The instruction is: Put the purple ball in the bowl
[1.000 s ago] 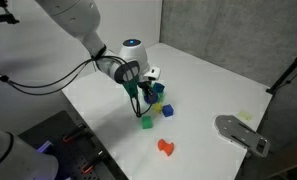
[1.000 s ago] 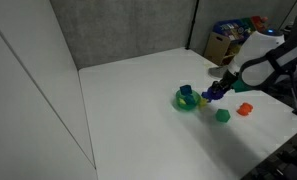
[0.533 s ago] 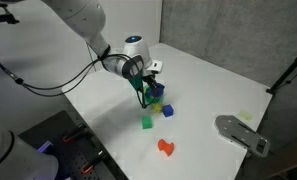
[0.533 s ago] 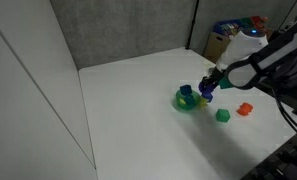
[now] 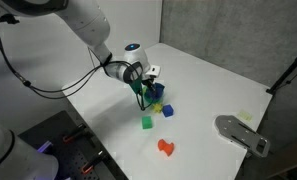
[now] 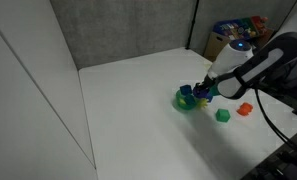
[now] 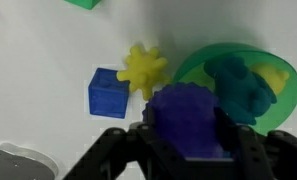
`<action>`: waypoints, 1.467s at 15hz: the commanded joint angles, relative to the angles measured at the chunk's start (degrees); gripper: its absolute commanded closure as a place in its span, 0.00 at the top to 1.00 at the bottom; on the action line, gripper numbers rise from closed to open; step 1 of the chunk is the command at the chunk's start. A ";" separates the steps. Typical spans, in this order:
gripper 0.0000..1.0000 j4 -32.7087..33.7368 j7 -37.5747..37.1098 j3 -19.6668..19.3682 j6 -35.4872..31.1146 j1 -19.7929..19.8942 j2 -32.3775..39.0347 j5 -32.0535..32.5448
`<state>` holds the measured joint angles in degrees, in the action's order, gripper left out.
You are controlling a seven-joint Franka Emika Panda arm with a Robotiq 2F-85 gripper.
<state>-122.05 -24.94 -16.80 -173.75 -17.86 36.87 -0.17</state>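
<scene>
In the wrist view the claw (image 7: 189,128) is clamping the purple ball (image 7: 188,108) between its 2 dark fingers (image 7: 138,142), 1 pressing on each side of the knobbly sphere. The ball is hanging off the table (image 7: 38,60) and overlapping the near rim of the bright-green bowl (image 7: 198,65); whether it is sitting fully above the bowl's opening I cannot tell. Inside the bowl a teal toy (image 7: 238,85) and a yellow piece (image 7: 278,78) are lying together. Just beside the bowl a yellow spiky toy (image 7: 143,68) is resting on the table, and a blue cube (image 7: 108,92) is sitting next to that toy. In an exterior view the claw (image 5: 148,96) is pointing down at the cluster of toys, with the blue cube (image 5: 168,111) just beside it, a small green cube (image 5: 146,122) nearer the table's edge, an orange toy (image 5: 167,147) further out and a grey object (image 5: 243,133) well apart. In an exterior view the claw (image 6: 202,94) is hovering at the bowl (image 6: 185,101), with the green cube (image 6: 222,115) and the orange toy (image 6: 244,108) close by.
</scene>
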 commanded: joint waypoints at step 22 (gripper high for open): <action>1.00 -7.19 2.51 0.85 2.59 -2.28 -12.29 -1.93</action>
<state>-124.74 -24.76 -18.63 -173.90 -22.73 30.86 -1.39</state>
